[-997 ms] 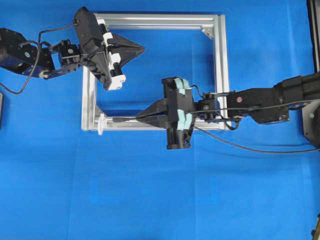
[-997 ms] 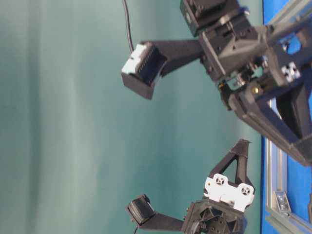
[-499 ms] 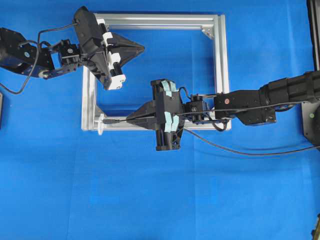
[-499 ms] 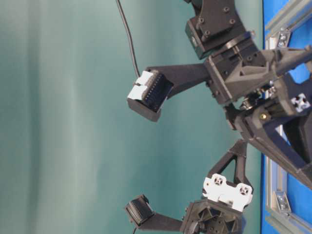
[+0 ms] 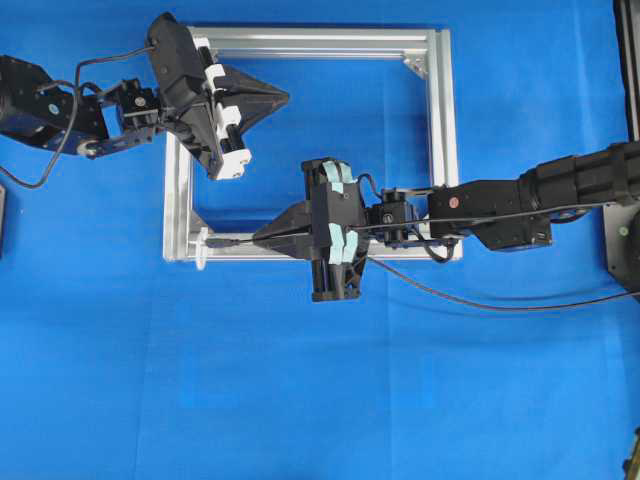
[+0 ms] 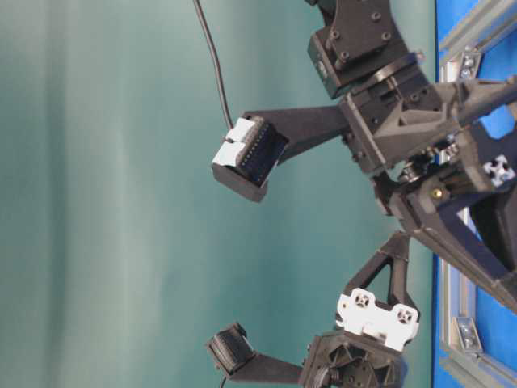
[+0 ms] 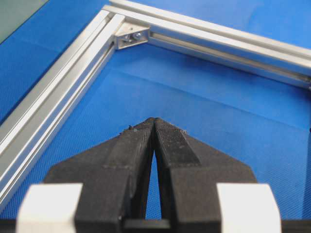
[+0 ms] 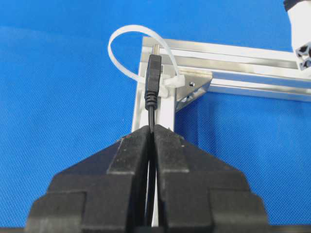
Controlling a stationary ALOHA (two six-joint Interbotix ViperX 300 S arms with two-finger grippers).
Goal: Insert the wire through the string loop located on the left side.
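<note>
The silver aluminium frame (image 5: 310, 40) lies flat on the blue cloth. The whitish string loop (image 5: 203, 250) stands at its near-left corner. My right gripper (image 5: 256, 238) is shut on the thin black wire (image 5: 480, 300), just behind its dark plug (image 5: 225, 240). In the right wrist view the plug (image 8: 153, 77) sticks out ahead of the right gripper (image 8: 151, 128), with its tip under the arc of the loop (image 8: 131, 27). I cannot tell whether the tip has entered the loop. My left gripper (image 5: 286, 97) hovers shut and empty inside the frame's upper left, and the left wrist view shows the left gripper (image 7: 154, 120) the same.
A metal corner bracket (image 7: 130, 35) sits in the frame's far corner. The wire trails from my right gripper across the cloth to the right edge. The right arm (image 5: 520, 205) crosses the frame's right bar. The table-level view shows both arms close together (image 6: 404, 121).
My right gripper carried the plug leftward along the frame's near bar to the loop, then stopped over the last half second. The left arm has not moved.
</note>
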